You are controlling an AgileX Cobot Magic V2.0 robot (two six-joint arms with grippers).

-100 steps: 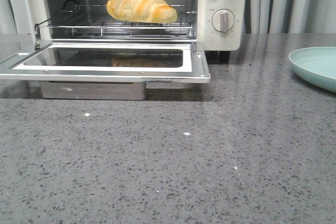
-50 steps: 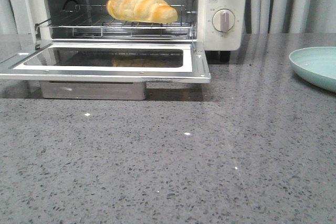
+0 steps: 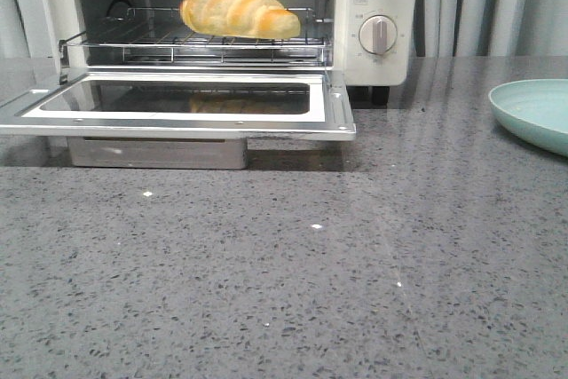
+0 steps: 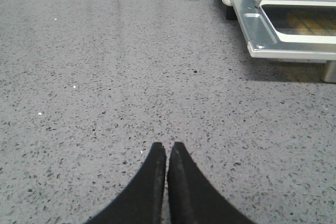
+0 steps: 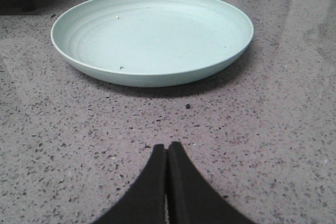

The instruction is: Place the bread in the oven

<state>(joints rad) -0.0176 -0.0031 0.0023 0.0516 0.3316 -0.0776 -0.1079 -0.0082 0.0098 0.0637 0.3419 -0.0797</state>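
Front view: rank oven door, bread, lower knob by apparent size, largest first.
1. oven door, largest, spanning over half the frame width.
2. bread, on the wire rack.
3. lower knob, smallest.
The door lies nearest the camera, which inflates it somewhat.

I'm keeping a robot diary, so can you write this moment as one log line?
bread: on oven rack | door: open | left gripper: shut, empty | right gripper: shut, empty, facing plate
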